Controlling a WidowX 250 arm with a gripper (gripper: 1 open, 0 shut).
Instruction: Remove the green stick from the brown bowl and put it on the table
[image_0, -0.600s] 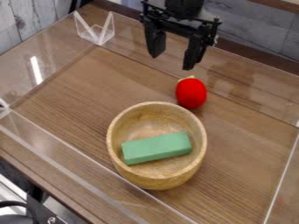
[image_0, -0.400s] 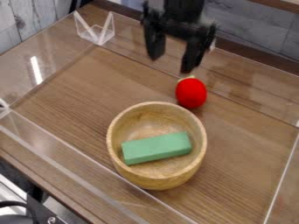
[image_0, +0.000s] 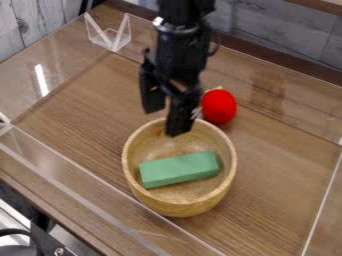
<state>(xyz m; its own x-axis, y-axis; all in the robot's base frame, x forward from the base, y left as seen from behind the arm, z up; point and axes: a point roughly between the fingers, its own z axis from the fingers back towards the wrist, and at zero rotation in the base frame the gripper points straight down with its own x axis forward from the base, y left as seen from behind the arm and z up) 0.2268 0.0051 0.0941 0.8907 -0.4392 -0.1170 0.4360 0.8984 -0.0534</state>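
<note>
The green stick (image_0: 179, 170) lies flat inside the brown bowl (image_0: 142, 141), slanting slightly up to the right. The bowl stands on the wood-grain table (image_0: 80, 110) near the front. My gripper (image_0: 163, 110) hangs open and pointing down, above the bowl's far rim. One finger reaches down over the rim and the other is to its left. Nothing sits between the fingers, and they stay clear of the stick.
A small red ball (image_0: 219, 105) rests on the table just behind and to the right of the bowl, close to my gripper. Clear acrylic walls (image_0: 40, 80) border the table on all sides.
My gripper has come forward and down from the back of the table to just above the bowl's far rim, staying open. The stick, bowl and ball have not moved.
</note>
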